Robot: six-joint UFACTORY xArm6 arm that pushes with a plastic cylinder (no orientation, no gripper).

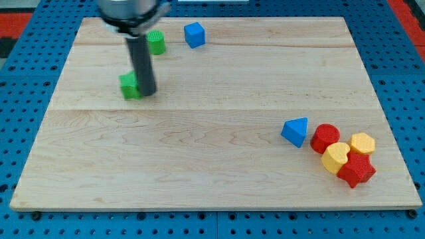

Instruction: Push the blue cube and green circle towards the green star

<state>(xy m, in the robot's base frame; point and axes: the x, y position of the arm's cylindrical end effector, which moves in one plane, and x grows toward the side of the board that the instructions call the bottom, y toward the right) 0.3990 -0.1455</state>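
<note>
The blue cube (194, 34) sits near the view's top, left of centre. The green circle (156, 42) is to its left, partly behind the rod. The green star (130, 85) lies lower left of the circle. My tip (147, 91) rests on the board right beside the green star, touching or almost touching its right side. The rod rises from there and hides part of the star and the circle's left edge.
A cluster lies at the view's lower right: a blue triangle (295, 131), a red circle (325, 138), a yellow block (335, 157), a yellow hexagon (362, 143) and a red star-like block (356, 170). The wooden board (212, 179) lies on a blue pegboard.
</note>
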